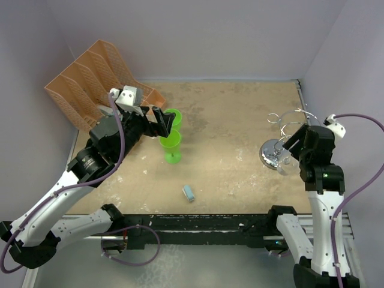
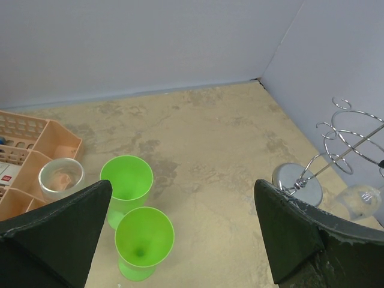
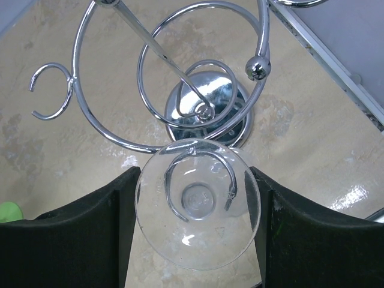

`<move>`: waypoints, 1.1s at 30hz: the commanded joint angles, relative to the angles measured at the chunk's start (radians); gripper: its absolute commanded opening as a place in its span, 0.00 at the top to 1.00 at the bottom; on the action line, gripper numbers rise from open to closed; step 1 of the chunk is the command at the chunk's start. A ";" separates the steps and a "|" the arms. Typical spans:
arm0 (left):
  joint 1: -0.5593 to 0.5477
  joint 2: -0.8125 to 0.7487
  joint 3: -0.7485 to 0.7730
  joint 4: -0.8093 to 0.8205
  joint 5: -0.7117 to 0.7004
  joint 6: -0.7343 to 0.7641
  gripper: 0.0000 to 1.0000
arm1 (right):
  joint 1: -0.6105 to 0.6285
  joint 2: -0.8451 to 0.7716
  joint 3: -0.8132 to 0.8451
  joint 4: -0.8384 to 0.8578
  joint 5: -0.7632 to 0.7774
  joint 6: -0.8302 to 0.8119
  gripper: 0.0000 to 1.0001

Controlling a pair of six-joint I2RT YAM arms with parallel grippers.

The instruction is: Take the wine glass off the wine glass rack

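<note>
The clear wine glass (image 3: 198,231) hangs upside down with its round foot caught in a curled arm of the chrome wine glass rack (image 3: 207,111). My right gripper (image 3: 198,240) has a black finger touching each side of the foot and is shut on it. In the top view the rack (image 1: 271,155) stands at the right, with the glass (image 1: 287,163) and the right gripper (image 1: 295,151) beside it. The left wrist view shows the rack (image 2: 299,180) and the glass (image 2: 362,201) far right. My left gripper (image 2: 183,186) is open and empty above two green cups.
Two green plastic goblets (image 1: 171,145) (image 2: 144,237) stand left of centre. An orange file organizer (image 1: 90,78) sits at the back left, with a small clear glass (image 2: 61,179) next to it. A small blue object (image 1: 189,193) lies near the front. Walls enclose the table.
</note>
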 commanded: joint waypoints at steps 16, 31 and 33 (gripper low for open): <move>0.007 0.021 0.000 0.045 -0.001 0.002 0.00 | 0.003 -0.037 0.074 -0.007 -0.041 -0.024 0.59; 0.008 0.043 0.004 0.044 0.008 -0.008 0.00 | 0.003 -0.065 0.079 -0.016 -0.048 -0.032 0.69; 0.008 0.048 0.007 0.043 0.019 -0.018 0.00 | 0.003 -0.069 0.081 -0.016 -0.052 -0.030 0.69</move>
